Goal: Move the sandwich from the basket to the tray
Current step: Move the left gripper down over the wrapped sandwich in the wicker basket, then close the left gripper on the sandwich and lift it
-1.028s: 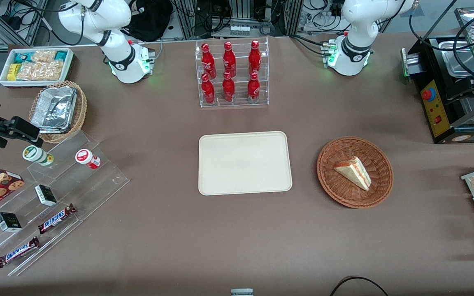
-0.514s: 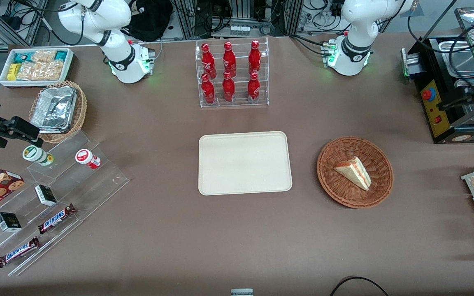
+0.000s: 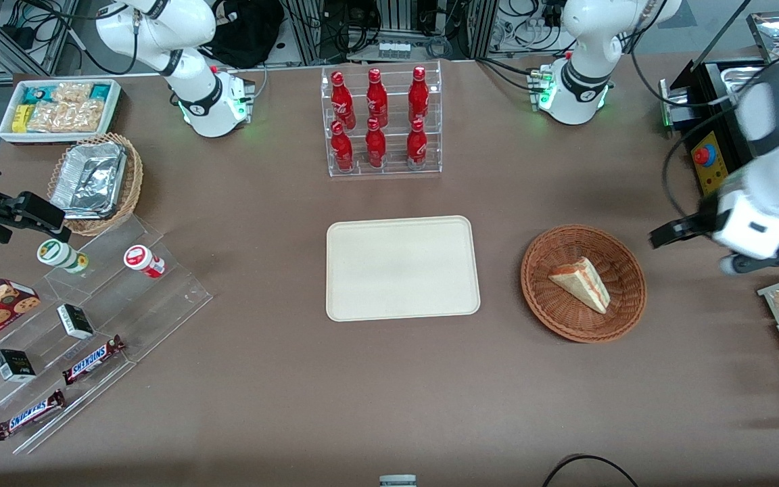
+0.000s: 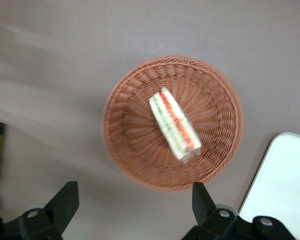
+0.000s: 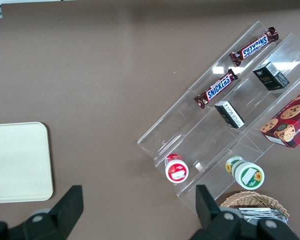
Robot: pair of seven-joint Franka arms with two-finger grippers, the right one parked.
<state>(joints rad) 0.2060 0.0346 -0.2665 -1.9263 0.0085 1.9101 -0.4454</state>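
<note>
Approach step: the left arm's gripper [image 4: 131, 202] hangs above the bench toward the working arm's end, just beside the basket [image 3: 545, 260] and not over it. Fingers [image 4: 65, 199] spread wide, nothing between them. Sandwich [image 3: 581, 283] lies in the basket, untouched; the tray [image 3: 402, 268] sits mid-bench, well apart from the basket on the parked arm's side, and holds nothing.

Next move, as I judge it: carry the gripper over the basket, centre on the wedge, turn the wrist so the fingers close across the flat bread faces, then descend.

Wedge stands on edge. Long axis runs diagonally, from the basket centre toward the rim nearest the front camera; striped filling edge faces up.
</note>
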